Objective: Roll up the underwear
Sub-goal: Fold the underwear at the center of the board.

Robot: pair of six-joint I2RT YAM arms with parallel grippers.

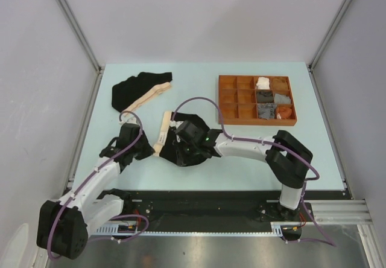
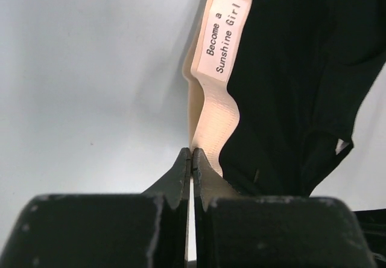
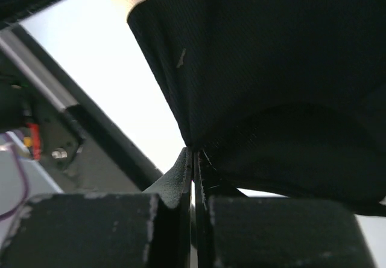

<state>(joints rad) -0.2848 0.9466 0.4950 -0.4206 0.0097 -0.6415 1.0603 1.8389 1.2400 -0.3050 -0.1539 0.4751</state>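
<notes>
Looking down from overhead, both arms lean in toward the middle of the pale table [image 1: 199, 81], and their tips meet over one garment. That garment is a black brief [image 1: 184, 154], bunched up at the lower centre of the frame. Its beige waistband [image 1: 164, 129] runs almost straight up the picture along its left side. The left fingers [image 2: 192, 157] are pressed fully together with the lower end of that waistband pinched between their tips. In the left wrist view the band climbs from the tips toward the top of the frame. It carries a white label [image 2: 222, 31] printed "Become a Sunshine Girl", with the black cloth spreading out on its right. The right fingers [image 3: 193, 154] are also closed tight, nipping a fold of the same black fabric, which fills the upper right of the right wrist view. A second black brief [image 1: 136, 90] lies in the upper left of the overhead frame, its lower end close beside the left arm. Its own beige band trails from its lower right edge. Over in the upper right sits a brown compartmented tray [image 1: 228, 97]. Several cells on its right side hold small cloth bundles, one white, some grey and some orange, though I cannot make out what they are.
</notes>
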